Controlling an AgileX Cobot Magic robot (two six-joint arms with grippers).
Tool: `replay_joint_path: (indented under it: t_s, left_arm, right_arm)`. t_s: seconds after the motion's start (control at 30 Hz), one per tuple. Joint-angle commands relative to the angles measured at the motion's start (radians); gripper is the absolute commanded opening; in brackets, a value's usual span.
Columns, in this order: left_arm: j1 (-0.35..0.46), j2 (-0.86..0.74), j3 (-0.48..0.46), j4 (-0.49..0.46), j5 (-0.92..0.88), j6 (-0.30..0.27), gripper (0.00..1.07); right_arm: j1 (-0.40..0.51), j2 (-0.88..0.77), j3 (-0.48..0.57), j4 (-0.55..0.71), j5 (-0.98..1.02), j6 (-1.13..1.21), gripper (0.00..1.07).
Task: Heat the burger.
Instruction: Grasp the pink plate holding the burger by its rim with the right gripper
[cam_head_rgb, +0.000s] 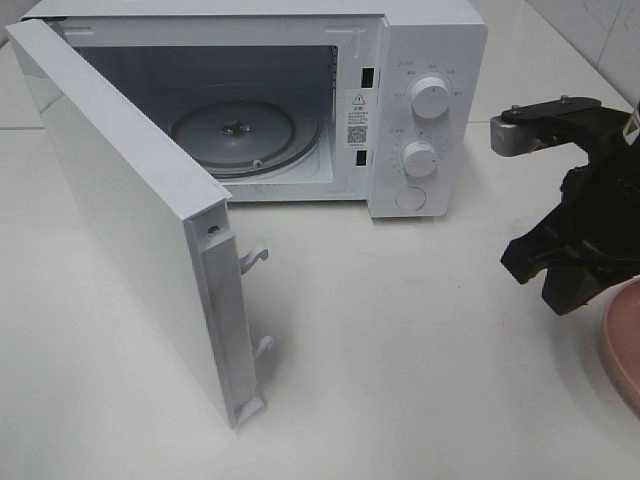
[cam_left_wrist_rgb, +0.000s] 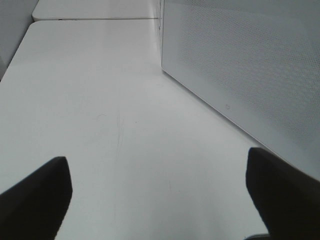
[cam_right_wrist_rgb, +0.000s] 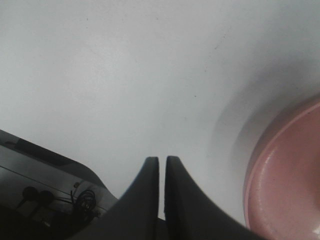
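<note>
The burger is out of view in every frame. The white microwave (cam_head_rgb: 420, 100) stands at the back with its door (cam_head_rgb: 130, 220) swung wide open, and its glass turntable (cam_head_rgb: 235, 130) is bare. At the right edge of the high view my right gripper (cam_head_rgb: 540, 280) hangs over the table beside a pink plate (cam_head_rgb: 625, 340). Its fingers (cam_right_wrist_rgb: 150, 185) are pressed almost together with nothing between them, and the plate's rim (cam_right_wrist_rgb: 285, 190) lies just beside them. My left gripper (cam_left_wrist_rgb: 156, 156) is open wide over bare table, next to the door's perforated panel (cam_left_wrist_rgb: 250, 65).
The open door juts far out over the left half of the table (cam_head_rgb: 400, 350). Two door latch hooks (cam_head_rgb: 255, 258) stick out from its free edge. The microwave's two knobs (cam_head_rgb: 430, 97) face forward on the right panel.
</note>
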Motion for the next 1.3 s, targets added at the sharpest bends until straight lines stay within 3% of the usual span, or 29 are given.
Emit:
replay_joint_path:
  t_s: [0.03, 0.17, 0.37, 0.43, 0.5, 0.53, 0.57, 0.63, 0.7, 1.07, 1.3]
  left_arm:
    - [-0.004, -0.025, 0.001, -0.005, -0.015, -0.001, 0.86]
    - [-0.004, -0.025, 0.001, -0.005, -0.015, -0.001, 0.86]
    - [-0.004, -0.025, 0.001, -0.005, -0.015, -0.001, 0.86]
    - [-0.004, -0.025, 0.001, -0.005, -0.015, -0.001, 0.86]
    - [-0.004, -0.025, 0.001, -0.005, -0.015, -0.001, 0.86]
    - [-0.004, -0.025, 0.001, -0.005, -0.015, -0.001, 0.86]
    - [-0.004, -0.025, 0.001, -0.005, -0.015, -0.001, 0.86]
    - [-0.004, -0.025, 0.001, -0.005, -0.015, -0.001, 0.86]
    - [-0.004, -0.025, 0.001, -0.005, -0.015, -0.001, 0.86]
    - [-0.004, -0.025, 0.001, -0.005, -0.015, -0.001, 0.86]
    - [-0.004, -0.025, 0.001, -0.005, -0.015, -0.001, 0.86]
  right_arm:
    - [-0.026, -0.033, -0.004, -0.035, 0.037, -0.013, 0.10]
    - [-0.052, -0.056, -0.004, -0.051, 0.044, -0.013, 0.14]
    - [-0.107, -0.077, -0.003, -0.088, 0.063, -0.010, 0.30]
    - [-0.136, -0.077, 0.014, -0.131, 0.058, 0.020, 0.51]
    - [-0.140, -0.077, 0.020, -0.143, 0.049, 0.034, 0.56]
    - [-0.149, -0.077, 0.039, -0.168, 0.031, 0.045, 0.70]
    - [-0.149, -0.077, 0.039, -0.168, 0.031, 0.045, 0.70]
    - [-0.150, -0.077, 0.066, -0.193, 0.003, 0.045, 0.87]
    - [-0.150, -0.077, 0.089, -0.199, -0.026, 0.044, 0.93]
    - [-0.150, -0.067, 0.231, -0.210, -0.209, 0.086, 0.91]
    - [-0.150, -0.002, 0.258, -0.221, -0.256, 0.114, 0.90]
